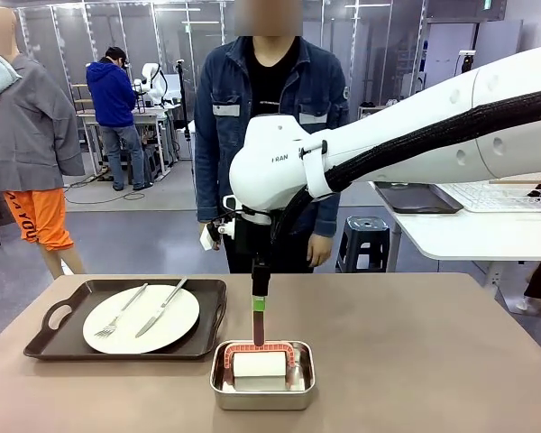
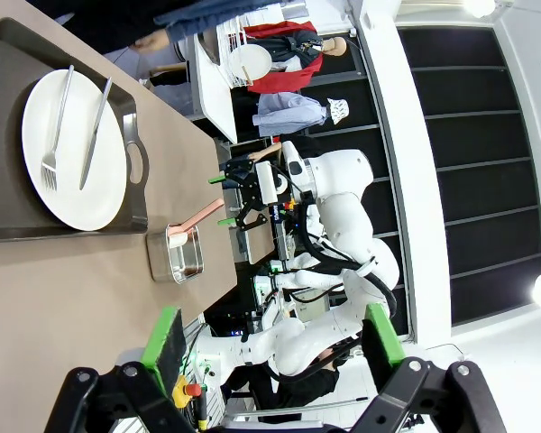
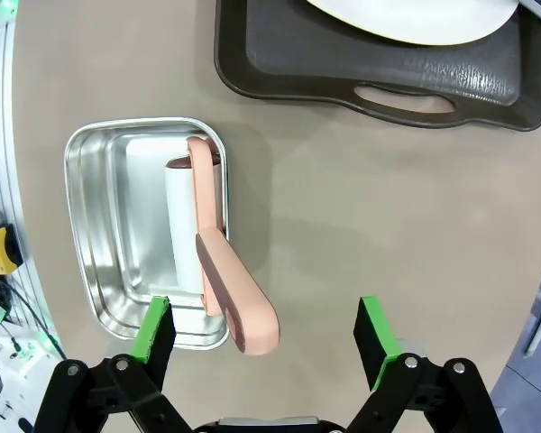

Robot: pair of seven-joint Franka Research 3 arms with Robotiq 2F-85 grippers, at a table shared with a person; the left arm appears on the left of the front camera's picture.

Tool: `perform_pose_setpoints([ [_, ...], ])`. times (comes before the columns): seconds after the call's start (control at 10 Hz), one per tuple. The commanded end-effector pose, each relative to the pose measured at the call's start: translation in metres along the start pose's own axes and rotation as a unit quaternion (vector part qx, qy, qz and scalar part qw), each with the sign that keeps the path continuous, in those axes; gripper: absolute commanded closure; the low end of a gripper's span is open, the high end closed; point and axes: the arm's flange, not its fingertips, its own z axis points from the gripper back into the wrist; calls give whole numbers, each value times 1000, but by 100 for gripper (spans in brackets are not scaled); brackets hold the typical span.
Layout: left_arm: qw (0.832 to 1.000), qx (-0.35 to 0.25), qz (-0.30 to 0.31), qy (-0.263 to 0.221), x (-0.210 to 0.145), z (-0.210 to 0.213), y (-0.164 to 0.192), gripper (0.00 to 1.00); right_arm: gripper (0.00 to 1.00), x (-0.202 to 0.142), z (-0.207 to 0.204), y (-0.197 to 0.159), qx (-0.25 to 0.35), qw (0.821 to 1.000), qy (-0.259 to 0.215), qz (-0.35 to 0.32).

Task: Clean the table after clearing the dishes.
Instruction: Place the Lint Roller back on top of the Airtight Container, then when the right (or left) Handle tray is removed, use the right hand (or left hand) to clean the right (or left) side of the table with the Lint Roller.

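- Desk (image 1: 415,361): plain tan top. A person (image 1: 270,99) in a denim jacket stands at its far side.
- Tray (image 1: 207,307): dark brown with cut-out handles, on the robot's left part of the desk. It carries one round white plate (image 1: 178,329).
- Fork (image 1: 119,317) and knife (image 1: 160,308): they lie side by side on the plate, both slanting, with the fork on the robot's left.
- Steel pan (image 1: 261,400): shiny and rectangular, at mid-desk near the robot's edge. It sits close to the tray's near corner; the right wrist view shows bare desk between them.
- Lint roller: the white roll (image 1: 260,365) lies inside the pan. The salmon-pink handle (image 1: 259,327) rises out of the pan, tilted over its rim.
- Right arm (image 1: 415,144): it reaches in from the robot's right to mid-desk, with its wrist pointing down over the pan. The letters "FRAN" (image 1: 279,159) can be read on the white housing, and a white band covers the rest of the word.
- Right jaws: spread wide and holding nothing. In the right wrist view the handle's free end lies between the green right pads (image 3: 153,327) and touches neither. It is nearer the pad on the pan's side.
- Left jaws: spread wide, with nothing between the green left pads (image 2: 167,336). They are well apart from the desk, and the tray, plate and pan appear sideways beyond them.
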Motion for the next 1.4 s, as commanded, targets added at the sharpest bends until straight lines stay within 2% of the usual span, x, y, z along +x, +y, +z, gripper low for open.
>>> perform_pose_setpoints([
  [0.0,1000,-3,-1,3,-3,2,-2,0,0,2,0,2,1,1000,-2,7],
  [0.7,1000,-3,-1,3,-3,2,-2,0,0,1,0,0,0,1000,0,1],
  [0.8,1000,-3,-1,3,-3,2,-2,0,0,-4,32,0,50,992,-104,-39],
  [0.9,1000,-3,-1,3,-3,2,-2,0,0,-20,59,-2,88,979,-163,-91],
  [1.0,1000,-3,-1,3,-3,2,-2,0,0,-39,72,-6,135,955,-232,-128],
  [1.1,1000,-3,-1,3,-3,2,-2,0,0,-66,78,-12,157,930,-283,-175],
  [1.2,1000,-3,-1,3,-3,2,-2,0,0,-98,79,-12,178,906,-313,-221],
  [1.3,1000,-3,-1,3,-3,2,-2,0,0,-148,81,-9,215,860,-371,-276],
])
